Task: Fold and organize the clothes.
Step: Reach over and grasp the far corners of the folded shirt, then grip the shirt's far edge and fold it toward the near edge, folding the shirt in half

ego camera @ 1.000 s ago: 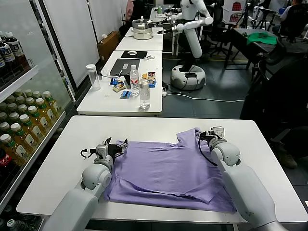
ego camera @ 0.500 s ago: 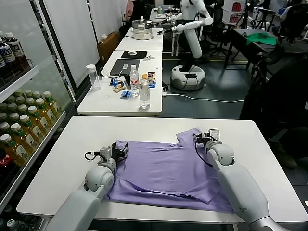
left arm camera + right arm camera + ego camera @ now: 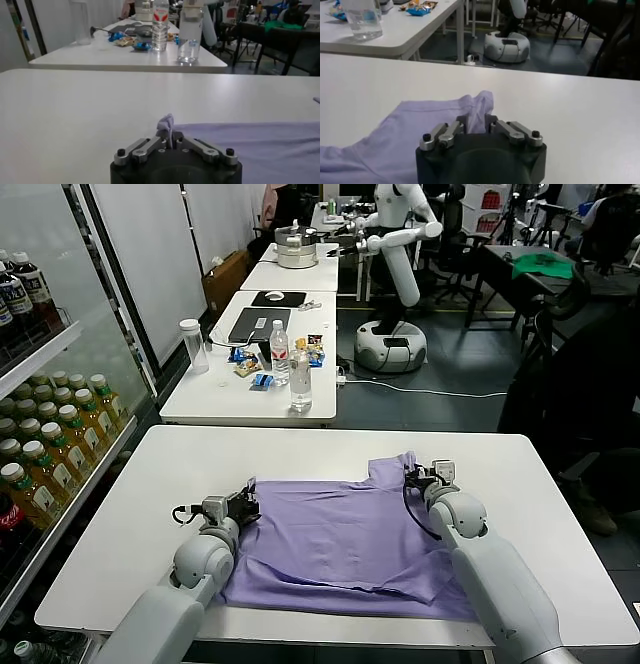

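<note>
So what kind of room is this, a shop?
More likely a robotics lab or office: another white robot stands among desks, a laptop sits on a table, and a drinks fridge looks like a test prop.

**Colours on my bench**

I am looking at a plain lavender short-sleeved T-shirt of thin soft fabric [image 3: 345, 539] showing no print on the side facing up, lying on a flat white table [image 3: 180, 474]. My left gripper [image 3: 168, 139] is showing black with silver-grey links, and my right gripper [image 3: 476, 126] is showing the same. Behind, a clear plastic water bottle [image 3: 300, 379] is wearing a white cap.
</note>
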Robot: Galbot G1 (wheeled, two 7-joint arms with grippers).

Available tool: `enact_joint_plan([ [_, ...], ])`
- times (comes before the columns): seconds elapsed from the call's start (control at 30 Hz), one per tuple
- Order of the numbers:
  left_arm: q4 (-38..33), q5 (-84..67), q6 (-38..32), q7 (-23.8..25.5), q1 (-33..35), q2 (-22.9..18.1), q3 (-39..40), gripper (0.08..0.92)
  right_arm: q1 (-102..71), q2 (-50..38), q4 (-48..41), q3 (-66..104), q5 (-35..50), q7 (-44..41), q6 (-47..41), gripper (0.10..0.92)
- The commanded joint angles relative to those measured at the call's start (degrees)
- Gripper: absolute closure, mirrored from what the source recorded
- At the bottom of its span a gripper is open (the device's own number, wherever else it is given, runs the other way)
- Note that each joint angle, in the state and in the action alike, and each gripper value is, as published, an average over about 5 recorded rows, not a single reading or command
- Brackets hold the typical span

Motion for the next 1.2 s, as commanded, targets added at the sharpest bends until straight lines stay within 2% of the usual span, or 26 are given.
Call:
enact_joint_plan([
  [0.03,-6.61,-2.00,-2.42,0.25,3.07,0.97,-1.15,0.892,-2.18,-0.67,6.05,0.78,0.51,-0.03,0.08,0.868],
  [0.13,-10.58,-2.71,-3.33,0.66,5.30,1.83,-2.00,0.895,-3.58,-1.78,10.86,1.89,1.15,0.10,0.08,0.912],
  [0.43,-21.04,-2.84,-3.71,1.64,13.28,3.71,-4.08,0.895,-10.80,-6.03,25.66,6.93,2.93,0.64,-0.43,0.914],
  [0.67,-26.65,-2.10,-3.08,2.21,19.32,4.59,-5.68,0.895,-23.34,-8.74,36.97,14.08,2.77,0.67,-0.42,0.914],
  [0.93,-27.47,-0.78,-2.19,2.43,22.38,5.71,-7.06,0.895,-35.75,-7.05,44.38,20.86,0.59,0.33,-0.34,0.914],
  [1.2,-25.18,0.94,-0.37,2.77,22.89,7.13,-7.84,0.895,-41.84,-5.41,45.23,23.96,-0.56,0.32,-0.05,0.914],
])
